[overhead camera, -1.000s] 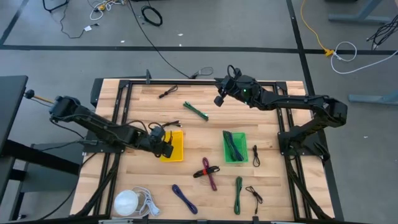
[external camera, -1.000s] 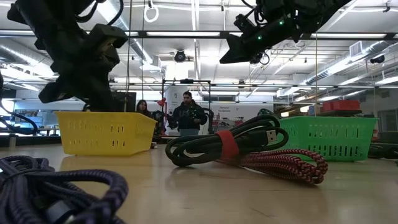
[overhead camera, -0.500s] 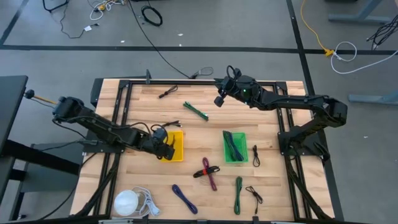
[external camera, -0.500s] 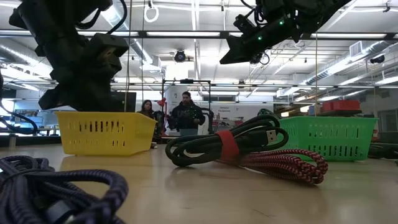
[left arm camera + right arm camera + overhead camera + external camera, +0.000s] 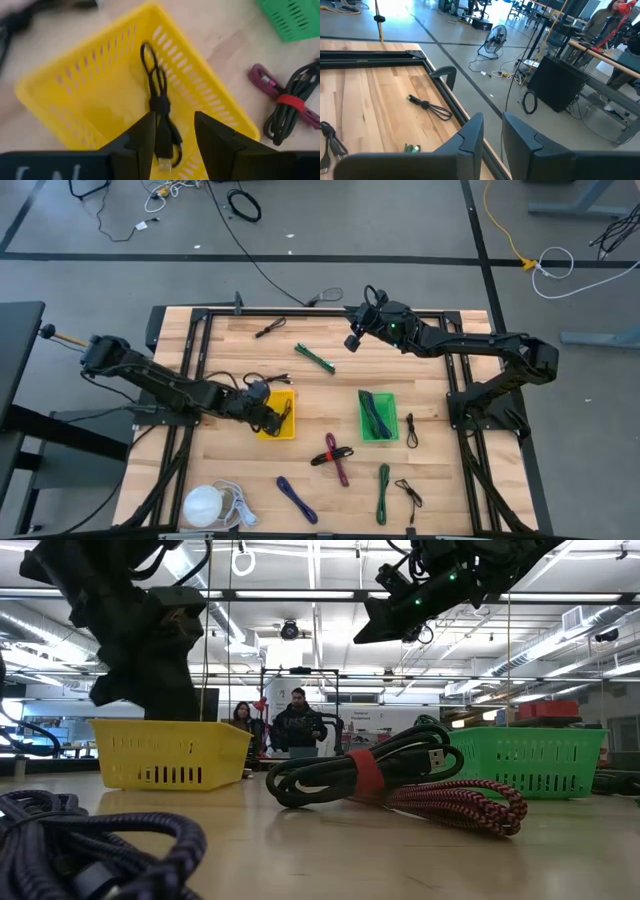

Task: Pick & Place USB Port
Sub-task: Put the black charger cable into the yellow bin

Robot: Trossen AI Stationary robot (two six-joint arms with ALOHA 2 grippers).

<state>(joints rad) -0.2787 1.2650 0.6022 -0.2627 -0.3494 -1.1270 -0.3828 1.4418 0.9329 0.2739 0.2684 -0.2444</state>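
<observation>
A black USB cable (image 5: 160,107), tied in a small bundle, lies on the floor of the yellow basket (image 5: 60,75), its plug end (image 5: 165,162) toward me. My left gripper (image 5: 175,140) hangs open just above that end, over the basket (image 5: 285,420) left of the table's middle. The fingers stand on either side of the plug without touching it. My right gripper (image 5: 352,340) is held high over the table's far side, open, with nothing between its fingers (image 5: 470,135).
A green basket (image 5: 377,416) with cables stands right of the yellow one. A black and red cable bundle (image 5: 333,455) lies in front of them. Purple (image 5: 296,498), green (image 5: 383,490) and black (image 5: 408,492) cables lie near the front edge. More cables (image 5: 314,357) lie far back.
My left gripper has opened over the yellow basket and rolled a little about its own axis, letting go of the black USB cable, which now lies on the basket's floor. My right arm has kept still.
</observation>
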